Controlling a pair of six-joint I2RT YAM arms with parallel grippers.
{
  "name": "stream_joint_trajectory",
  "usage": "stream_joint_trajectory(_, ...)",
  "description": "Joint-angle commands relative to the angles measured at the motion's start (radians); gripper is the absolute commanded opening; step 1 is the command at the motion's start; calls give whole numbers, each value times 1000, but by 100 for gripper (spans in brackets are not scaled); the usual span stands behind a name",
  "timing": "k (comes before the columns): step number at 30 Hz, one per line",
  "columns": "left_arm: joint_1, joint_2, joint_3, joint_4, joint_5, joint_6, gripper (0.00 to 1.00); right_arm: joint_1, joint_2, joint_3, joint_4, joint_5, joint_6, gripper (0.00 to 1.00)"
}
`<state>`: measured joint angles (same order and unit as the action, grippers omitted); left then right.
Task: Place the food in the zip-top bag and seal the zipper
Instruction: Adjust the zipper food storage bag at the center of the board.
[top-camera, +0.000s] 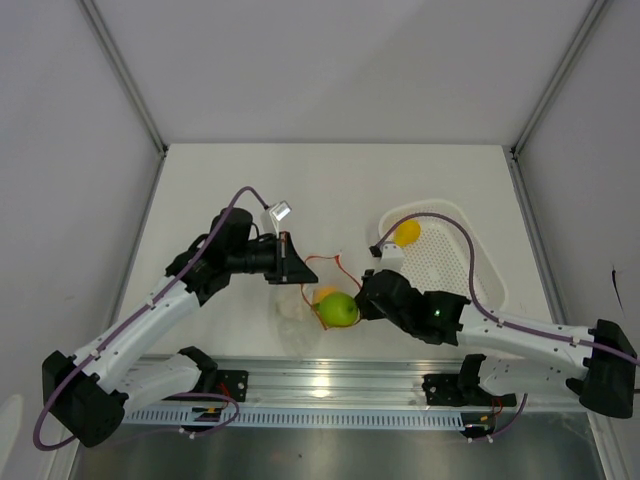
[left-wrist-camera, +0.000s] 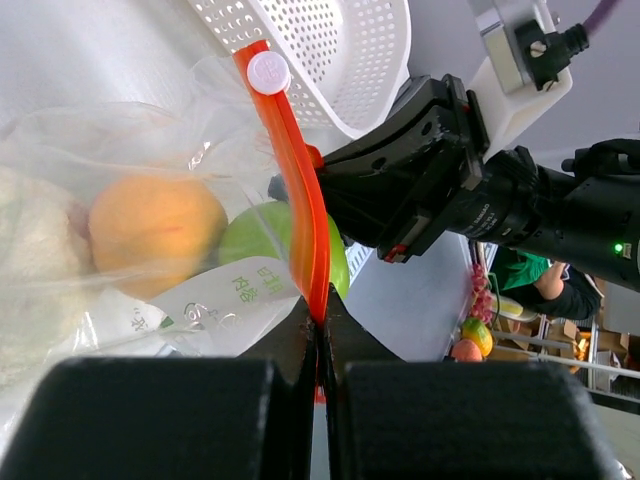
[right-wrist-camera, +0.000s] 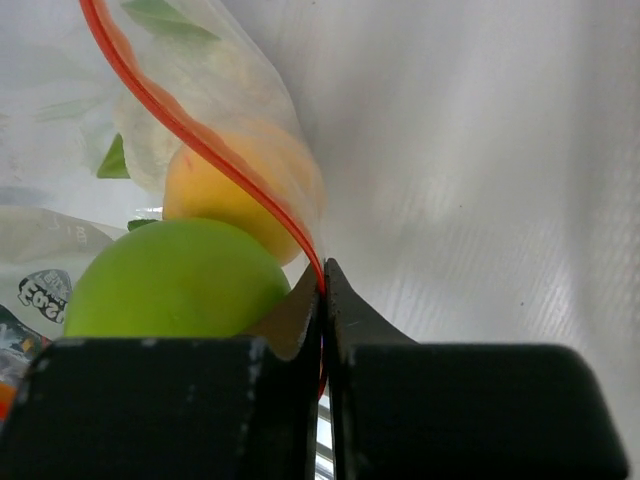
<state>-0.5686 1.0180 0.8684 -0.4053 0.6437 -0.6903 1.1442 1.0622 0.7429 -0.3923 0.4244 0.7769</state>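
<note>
Currently the left claw (left-wrist-camera: 320, 335) and right claw (right-wrist-camera: 322, 288) are each clamped on the zipper (left-wrist-camera: 300, 190). The bag (top-camera: 298, 326) hangs between them over the tabletop (top-camera: 230, 180), holding the apple (top-camera: 338, 310) and orange (left-wrist-camera: 155, 230). The pear (top-camera: 406, 232) sits in the basket (top-camera: 482, 272). The film looks limp and slippery, so grip only the stiffer zipper.

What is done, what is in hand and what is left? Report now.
Done: the orange fruit and green apple appear to be inside the zip-top bag. In hand: the left gripper and right gripper each pinch the zipper, whose strip bows open in the top view. Left: the yellow pear lies in the basket; then sealing.
</note>
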Motion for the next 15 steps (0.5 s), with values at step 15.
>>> stream_joint_trajectory(15, 4, -111, 25, -116, -41, 84, 0, 120, 27, 282, -103, 68, -39, 0)
